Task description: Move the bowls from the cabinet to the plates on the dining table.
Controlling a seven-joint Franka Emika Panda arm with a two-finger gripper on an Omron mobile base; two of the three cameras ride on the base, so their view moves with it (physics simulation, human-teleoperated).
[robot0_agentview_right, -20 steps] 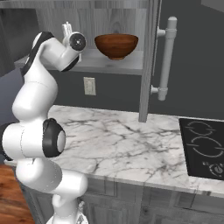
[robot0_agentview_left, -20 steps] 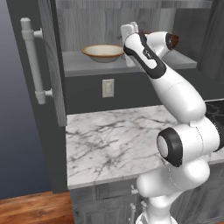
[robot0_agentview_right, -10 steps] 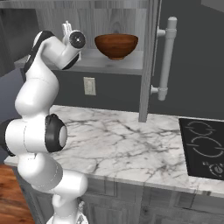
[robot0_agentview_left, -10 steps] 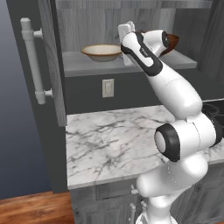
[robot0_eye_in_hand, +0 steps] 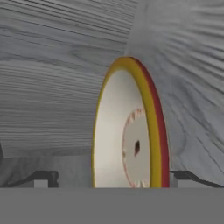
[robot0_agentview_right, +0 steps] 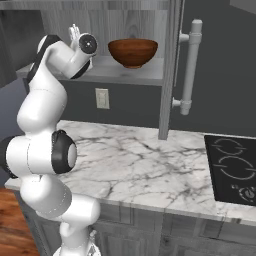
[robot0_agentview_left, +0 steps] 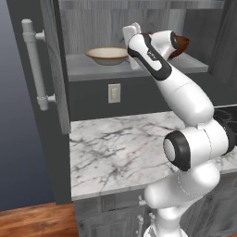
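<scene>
Here, the marble counter [robot0_agentview_left: 115,152] is being overhung by the raised arm, and the gripper [robot0_agentview_left: 133,33] is being held wide open with nothing grasped, just beside the beige bowl [robot0_agentview_left: 107,55] on the cabinet shelf [robot0_agentview_left: 92,69]. Farther along, the reddish-brown bowl [robot0_agentview_right: 133,52] is being carried by the same shelf.

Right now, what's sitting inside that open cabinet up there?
On the cabinet shelf sit a shallow beige bowl and a deeper reddish-brown wooden bowl. The arm's end effector reaches in between them and covers part of the shelf.
</scene>
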